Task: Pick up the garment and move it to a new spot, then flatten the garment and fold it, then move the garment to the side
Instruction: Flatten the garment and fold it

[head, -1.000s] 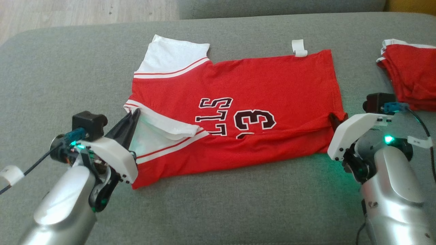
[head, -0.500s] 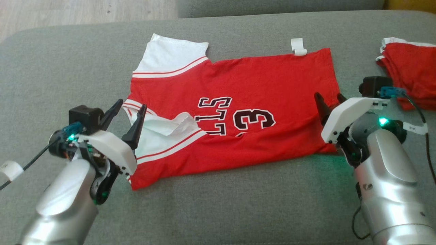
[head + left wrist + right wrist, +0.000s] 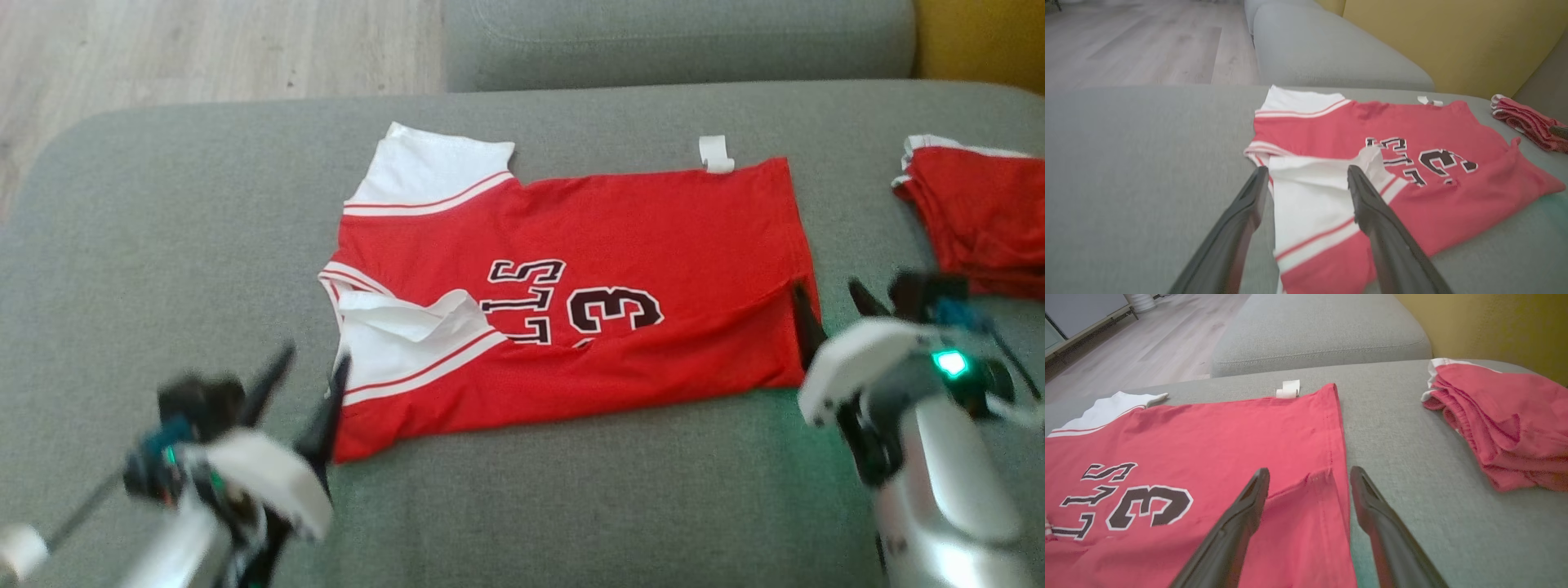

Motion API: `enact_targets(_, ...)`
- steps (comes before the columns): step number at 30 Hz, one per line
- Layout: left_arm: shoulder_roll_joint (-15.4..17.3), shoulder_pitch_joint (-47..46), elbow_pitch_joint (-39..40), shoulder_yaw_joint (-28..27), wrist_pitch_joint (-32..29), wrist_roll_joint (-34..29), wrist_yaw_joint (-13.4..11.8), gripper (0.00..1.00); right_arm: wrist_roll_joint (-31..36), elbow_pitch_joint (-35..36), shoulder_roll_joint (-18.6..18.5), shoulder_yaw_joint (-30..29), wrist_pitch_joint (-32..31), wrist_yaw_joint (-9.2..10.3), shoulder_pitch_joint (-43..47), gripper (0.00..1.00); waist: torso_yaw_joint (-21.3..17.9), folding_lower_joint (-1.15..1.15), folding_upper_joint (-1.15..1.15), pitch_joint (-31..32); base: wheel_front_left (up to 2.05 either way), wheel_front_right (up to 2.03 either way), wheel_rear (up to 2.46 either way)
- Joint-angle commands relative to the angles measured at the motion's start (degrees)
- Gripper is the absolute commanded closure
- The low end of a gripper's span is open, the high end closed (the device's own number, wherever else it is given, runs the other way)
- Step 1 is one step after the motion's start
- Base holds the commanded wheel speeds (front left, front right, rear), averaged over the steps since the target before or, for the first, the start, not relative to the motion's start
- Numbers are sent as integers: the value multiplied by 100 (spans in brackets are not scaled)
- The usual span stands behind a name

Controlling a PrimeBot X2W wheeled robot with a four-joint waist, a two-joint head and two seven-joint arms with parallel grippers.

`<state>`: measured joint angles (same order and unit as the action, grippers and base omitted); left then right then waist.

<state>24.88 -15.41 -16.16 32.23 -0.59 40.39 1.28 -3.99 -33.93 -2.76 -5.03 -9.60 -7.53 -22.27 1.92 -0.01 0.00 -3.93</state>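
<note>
garment [image 3: 571, 245] flat on sofa [image 3: 163, 245], near edge folded over once; left tool [image 3: 314, 357] at its 8 o'clock, right tool [image 3: 824, 287] at 4 o'clock, both wide open, empty; further folds and side move look pending

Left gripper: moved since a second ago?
Yes. Against the jersey, the left gripper has pulled back toward the robot, off the collar; its jaws now stand open.

Silver forearms [image 3: 955, 498], white wrist shells [image 3: 849, 359], green lights [image 3: 949, 362], blue-plugged black cables [image 3: 86, 510]; left gripper [image 3: 317, 354], right gripper [image 3: 824, 286]: long dark tapered fingers [image 3: 1372, 220]
</note>
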Motion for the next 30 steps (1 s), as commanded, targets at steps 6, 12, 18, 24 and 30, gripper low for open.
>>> enact_targets(6, 104, 659, 637, -295, -120, 368, -411, 0, -3, 1198, -11, -70, 2, 4, 751, 0, 41, 1, 0, 55, 0, 0, 0)
enact_targets(12, -172, 803, 413, -362, -161, 672, -550, 0, -181, 1834, -11, -50, -128, 4, 1220, 0, -90, 1, 0, -89, 0, 0, 0)
enact_targets(18, -347, 619, -209, -495, -241, 830, -770, 0, -266, 2108, -11, 99, -205, 4, 1255, 0, -259, 1, 0, -288, 0, 0, 0)
enact_targets(24, -542, 458, -554, -479, -300, 981, -670, 0, -290, 2113, -11, 158, -209, 4, 1165, 0, -321, 1, 0, -453, 0, 0, 0)
enact_targets(30, -663, 367, -653, -346, -394, 1033, -497, 83, -295, 1758, -11, 104, -205, 4, 975, 0, -315, 1, 0, -551, 0, 0, 0)
